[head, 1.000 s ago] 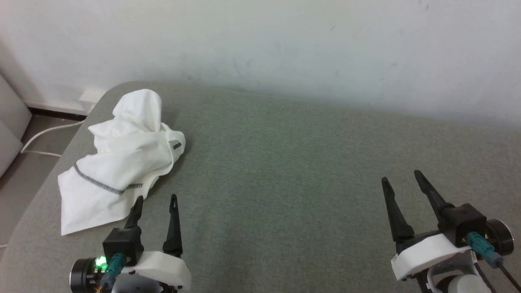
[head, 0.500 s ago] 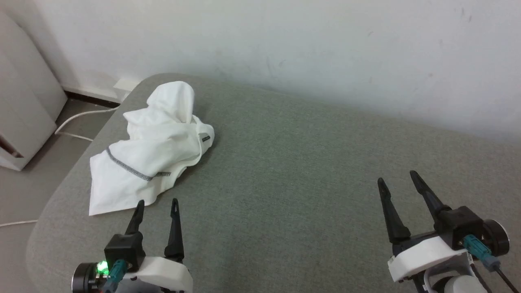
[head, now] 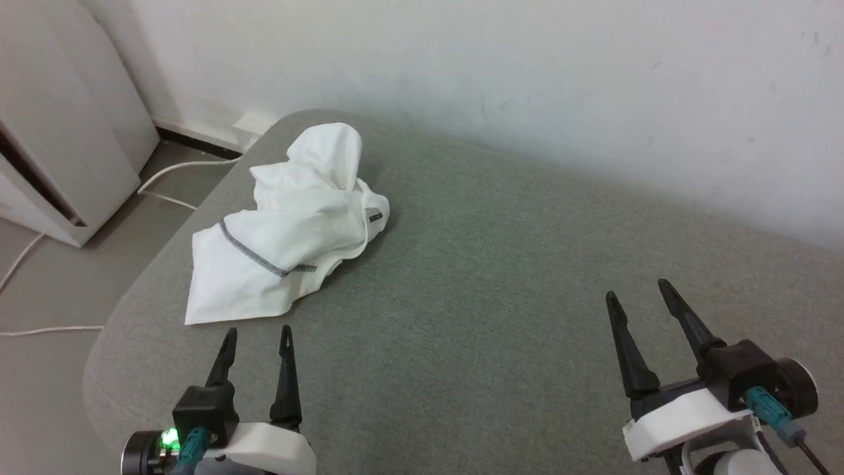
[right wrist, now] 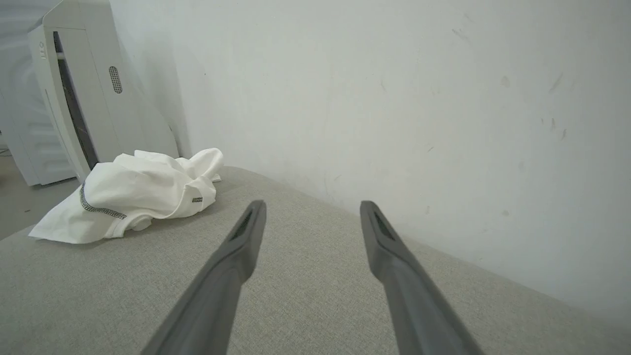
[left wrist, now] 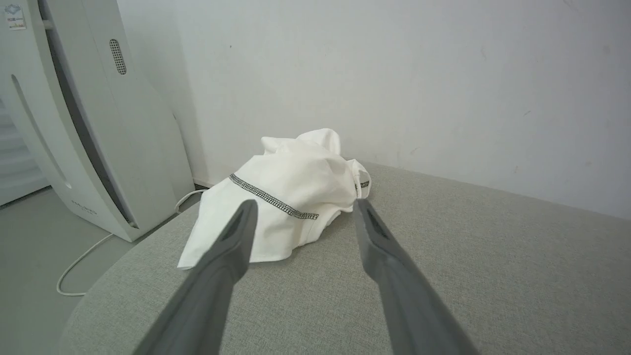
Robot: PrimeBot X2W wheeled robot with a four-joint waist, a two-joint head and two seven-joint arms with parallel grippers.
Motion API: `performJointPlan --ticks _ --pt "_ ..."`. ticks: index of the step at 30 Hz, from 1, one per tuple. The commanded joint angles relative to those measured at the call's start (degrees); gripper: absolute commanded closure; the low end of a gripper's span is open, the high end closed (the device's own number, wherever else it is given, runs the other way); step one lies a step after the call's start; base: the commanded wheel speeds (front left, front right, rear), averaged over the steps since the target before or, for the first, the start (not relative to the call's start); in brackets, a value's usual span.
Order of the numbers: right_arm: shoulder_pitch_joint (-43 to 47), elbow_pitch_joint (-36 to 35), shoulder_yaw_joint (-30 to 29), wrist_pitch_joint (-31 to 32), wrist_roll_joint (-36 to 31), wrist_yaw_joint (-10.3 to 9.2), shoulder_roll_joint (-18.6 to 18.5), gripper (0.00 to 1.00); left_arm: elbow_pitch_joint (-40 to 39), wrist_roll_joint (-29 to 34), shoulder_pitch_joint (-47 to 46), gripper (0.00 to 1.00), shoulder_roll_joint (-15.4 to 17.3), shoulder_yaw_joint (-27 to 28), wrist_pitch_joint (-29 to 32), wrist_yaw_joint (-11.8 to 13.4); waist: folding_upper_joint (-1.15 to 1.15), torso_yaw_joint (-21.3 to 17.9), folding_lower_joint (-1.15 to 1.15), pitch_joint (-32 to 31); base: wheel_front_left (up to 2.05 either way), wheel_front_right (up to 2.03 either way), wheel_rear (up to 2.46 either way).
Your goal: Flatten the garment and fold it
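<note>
The garment [head: 290,231] lies in a crumpled heap at the far left corner of the padded grey worktop [head: 501,290], a zigzag-stitched seam on top. Nothing is flattened or folded, so the whole task is left. The left gripper [head: 257,330] hovers near the heap's closest edge, fingers spread and empty. The right gripper [head: 635,289] — equally spread, holding nothing — hangs well apart from the heap.
</note>
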Motion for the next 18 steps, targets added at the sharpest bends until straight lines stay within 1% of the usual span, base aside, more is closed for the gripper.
performJointPlan --ticks 1,18 --pt "0.8 0.2 0.2 -0.7 0.2 -0.08 0.2 0.00 0.3 -0.6 1.0 0.00 0.0 -0.3 -0.6 0.6 0.00 1.1 0.00 0.0 0.00 0.00 0.00" --pt "0.9 1.6 1.6 -2.7 0.6 -0.10 0.2 0.00 1.0 -1.3 1.7 0.00 0.0 -1.0 -2.7 1.3 0.00 5.9 0.00 -0.3 0.00 0.00 0.00"
